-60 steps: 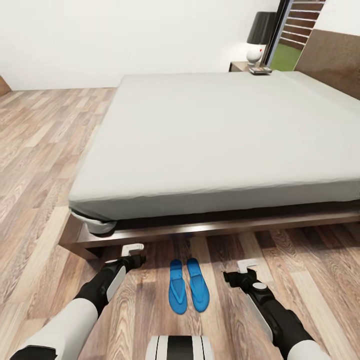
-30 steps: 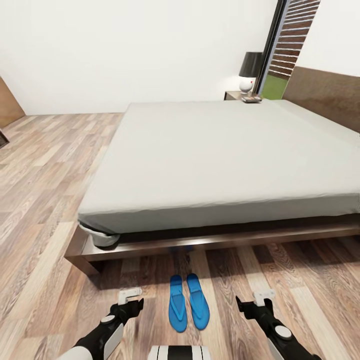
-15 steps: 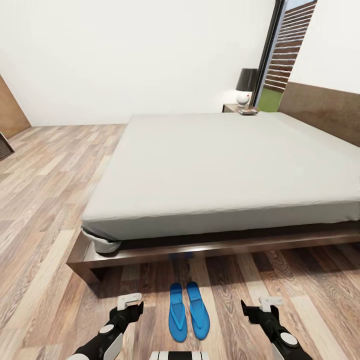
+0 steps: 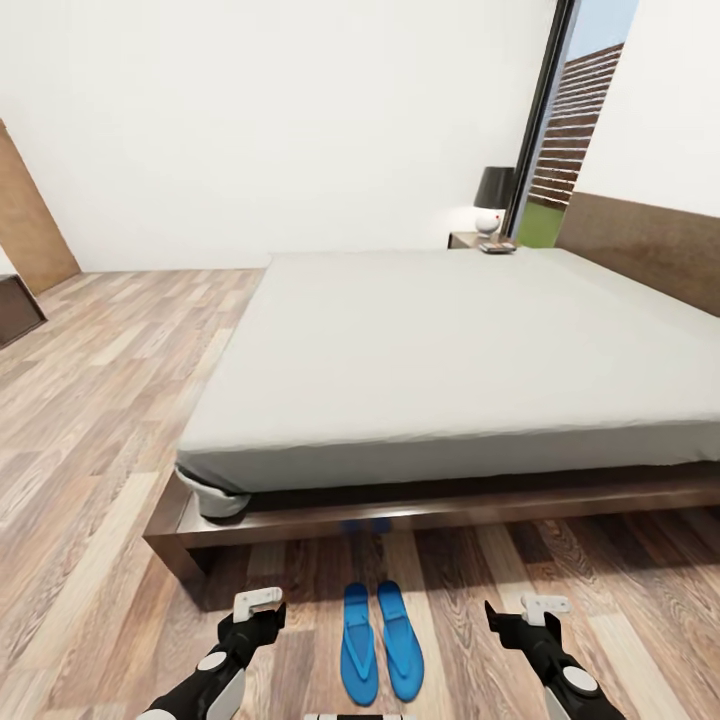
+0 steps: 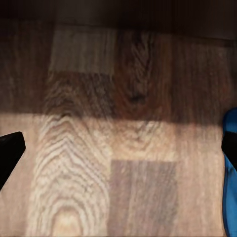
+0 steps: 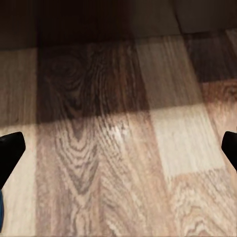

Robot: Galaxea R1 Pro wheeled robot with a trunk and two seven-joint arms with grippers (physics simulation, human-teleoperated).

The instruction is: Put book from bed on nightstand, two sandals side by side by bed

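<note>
- Bed (image 4: 450, 350): mattress top bare; the view has tilted up over the last two seconds, showing more wall and window.
- Nightstand (image 4: 470, 240): at the far corner, carrying a lamp (image 4: 493, 200). A small flat item beside the lamp is probably the book (image 4: 497, 248).
- Two sandals (image 4: 380, 640): side by side on the floor next to the bed; position unchanged. Judgement: both goals appear met.
- Left gripper (image 4: 252, 612), right gripper (image 4: 522, 618): fingers wide, empty, lower in view than before.
</note>
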